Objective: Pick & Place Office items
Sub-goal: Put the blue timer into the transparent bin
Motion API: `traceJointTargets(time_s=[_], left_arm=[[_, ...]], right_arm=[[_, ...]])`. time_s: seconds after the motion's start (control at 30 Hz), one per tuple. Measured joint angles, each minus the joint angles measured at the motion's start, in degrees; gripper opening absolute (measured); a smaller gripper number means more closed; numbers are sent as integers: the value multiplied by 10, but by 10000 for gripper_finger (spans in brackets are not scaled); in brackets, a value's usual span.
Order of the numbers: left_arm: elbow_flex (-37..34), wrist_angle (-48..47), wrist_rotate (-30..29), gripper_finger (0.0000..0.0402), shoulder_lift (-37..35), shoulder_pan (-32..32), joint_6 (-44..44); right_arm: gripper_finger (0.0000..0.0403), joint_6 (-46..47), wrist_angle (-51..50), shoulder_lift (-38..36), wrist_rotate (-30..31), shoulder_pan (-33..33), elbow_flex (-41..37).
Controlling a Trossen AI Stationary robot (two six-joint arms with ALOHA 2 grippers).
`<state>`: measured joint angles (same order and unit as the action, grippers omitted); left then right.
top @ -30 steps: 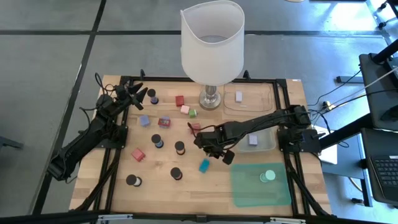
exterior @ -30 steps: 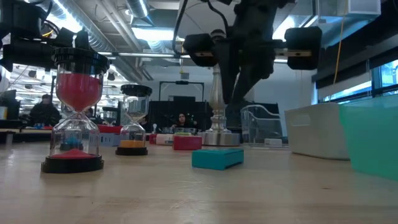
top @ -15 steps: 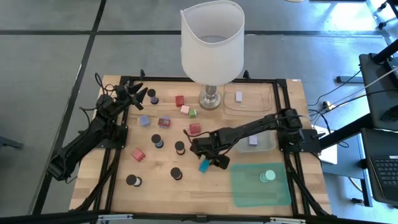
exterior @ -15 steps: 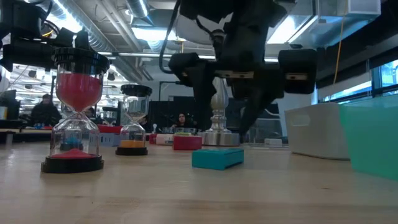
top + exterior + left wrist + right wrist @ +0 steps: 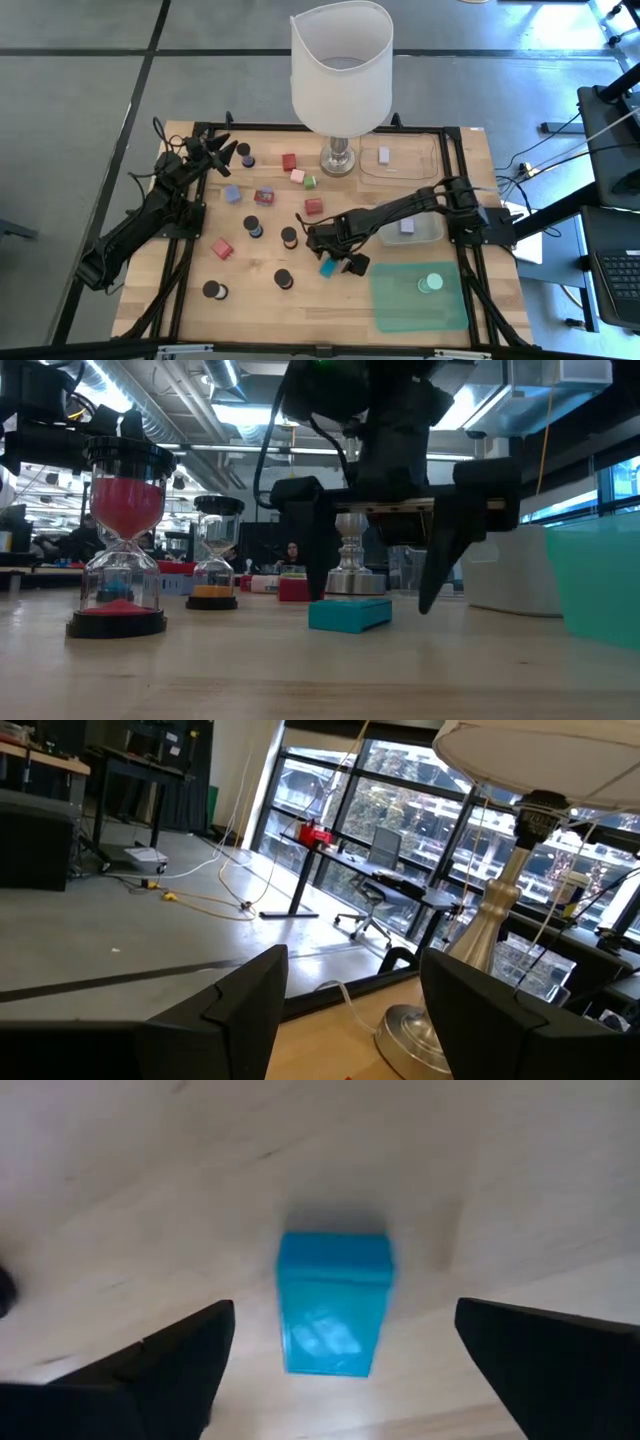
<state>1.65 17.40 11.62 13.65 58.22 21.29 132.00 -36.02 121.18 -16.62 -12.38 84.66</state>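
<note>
wood table (image 5: 400, 300) in a workshop, grey floor around it, big lamp (image 5: 340, 70) at the far edge. we're on the reach step: right gripper (image 5: 333, 262) is down over the teal block (image 5: 327, 266), fingers spread wide on either side of it, nothing held. in the right wrist view the teal block (image 5: 333, 1302) lies flat on the wood between the two dark fingers, with clear gaps both sides. in the low view the fingers hang just above the table around the teal block (image 5: 349, 614), tips not touching it as far as we can tell.

next move, we judge: drop a little, centre, close on the block's narrow sides, lift, then carry to a container. the block sits slightly skewed to the fingers, so a small wrist turn may help. a black cylinder (image 5: 289, 235) is nearby but apart.

left gripper (image 5: 222, 150) waits at the far left corner of the table, raised, fingers partly apart in its wrist view, nothing between them.

containers: green bin (image 5: 395, 320) at the near right holds one mint disc (image 5: 431, 283). grey tray (image 5: 432, 232) beside the right arm holds a pale block (image 5: 407, 226). clear tray (image 5: 425, 150) next to the lamp holds a white block (image 5: 384, 155). most items are still loose on the table: red block (image 5: 221, 248), more black cylinders, small coloured blocks mid-table. we'd say the task is early, most picks left.
</note>
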Motion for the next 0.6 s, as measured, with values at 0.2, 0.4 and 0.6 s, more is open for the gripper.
traceJointTargets(time_s=[0.2, 0.4, 0.6], left_arm=[[0, -5, 0, 226, 0, 0, 0], [0, -13, 0, 226, 1, 0, 0], [0, -13, 0, 226, 1, 0, 0]], right_arm=[[365, 0, 15, 14, -10, 0, 1], [314, 0, 14, 14, -10, 0, 1], [231, 11, 12, 14, -9, 0, 1]])
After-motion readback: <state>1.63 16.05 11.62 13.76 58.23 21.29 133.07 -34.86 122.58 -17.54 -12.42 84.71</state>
